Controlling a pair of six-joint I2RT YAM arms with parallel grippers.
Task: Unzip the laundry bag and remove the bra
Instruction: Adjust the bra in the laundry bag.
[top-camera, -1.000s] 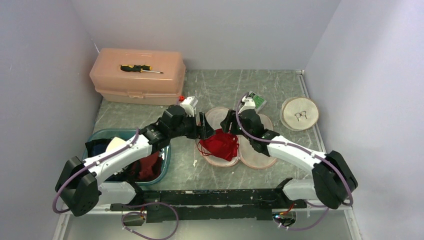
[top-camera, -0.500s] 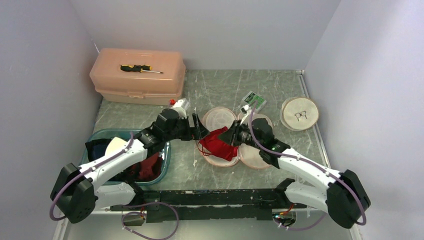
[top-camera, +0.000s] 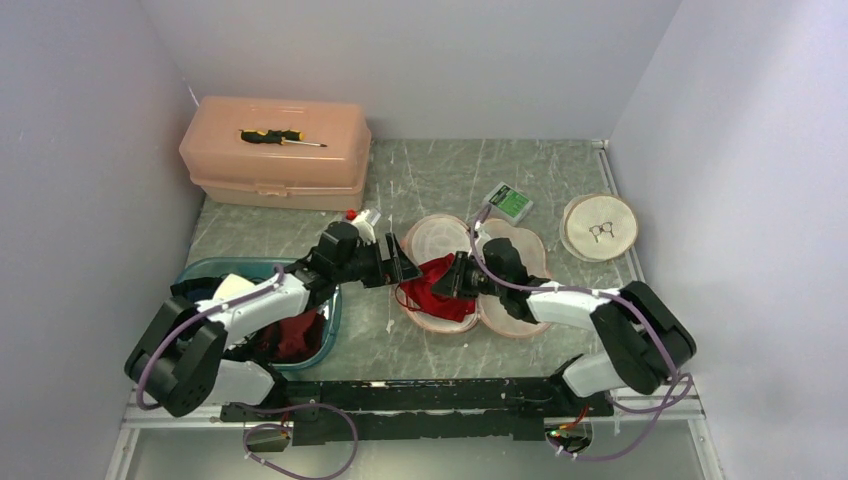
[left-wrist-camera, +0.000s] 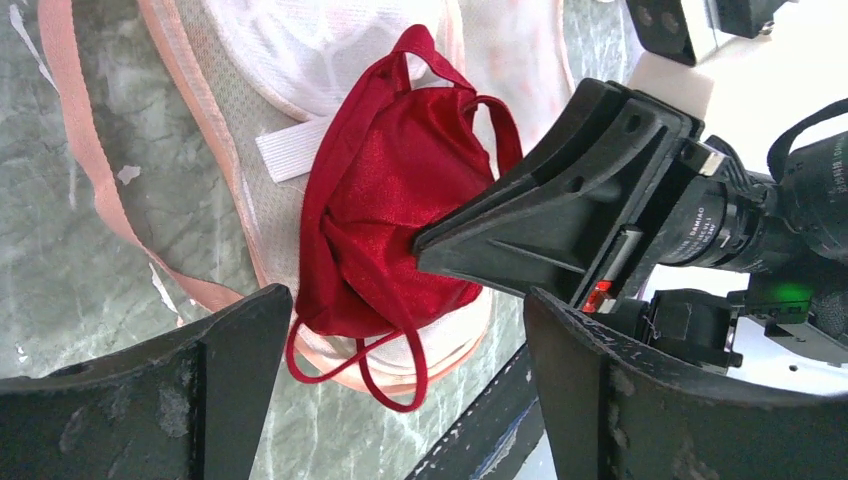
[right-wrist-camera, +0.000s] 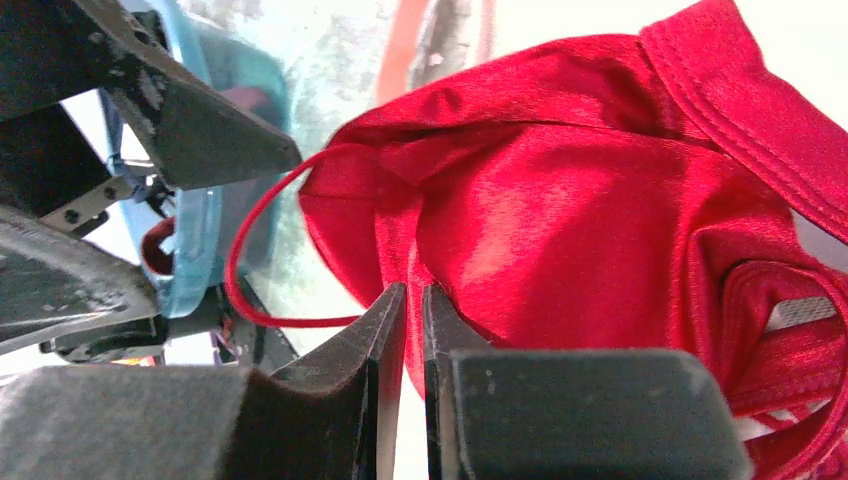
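- Teal plastic tub (top-camera: 334, 312): at the near left of the grey-green marbled bench (top-camera: 430, 175), under the left arm; holds dark and red cloth and one pale item.
- Left end effector (top-camera: 400, 265): released, its two black fingers (left-wrist-camera: 120, 400) spread wide; it hovers just left of the laundry bag and faces the bra, not touching it.
- Bright red satin bra (left-wrist-camera: 390, 220): lies bunched on the opened bag near the bench's middle, between the two end effectors. Its thin red straps loop out over the bag's left edge. It is outside the mesh and rests on top of it.
- Right end effector (top-camera: 452, 282): clenched to a narrow slit, its tips pinched on a fold at the bra's right side; the arm lies low across the bag.
- White mesh laundry bag with pink edging (top-camera: 438, 232): spread flat in rounded lobes, under the bra and the right arm.
- Small green box (top-camera: 511, 202): just beyond the bag, on the right.
- Round cream mesh pouch (top-camera: 580, 215): at the far right, well apart from the bag; a small dark shape like a pair of glasses shows on it.
- Peach plastic toolbox (top-camera: 300, 172): at the far left corner, lid down.
- Yellow-and-black screwdriver (top-camera: 275, 137): lies flat on the toolbox lid.
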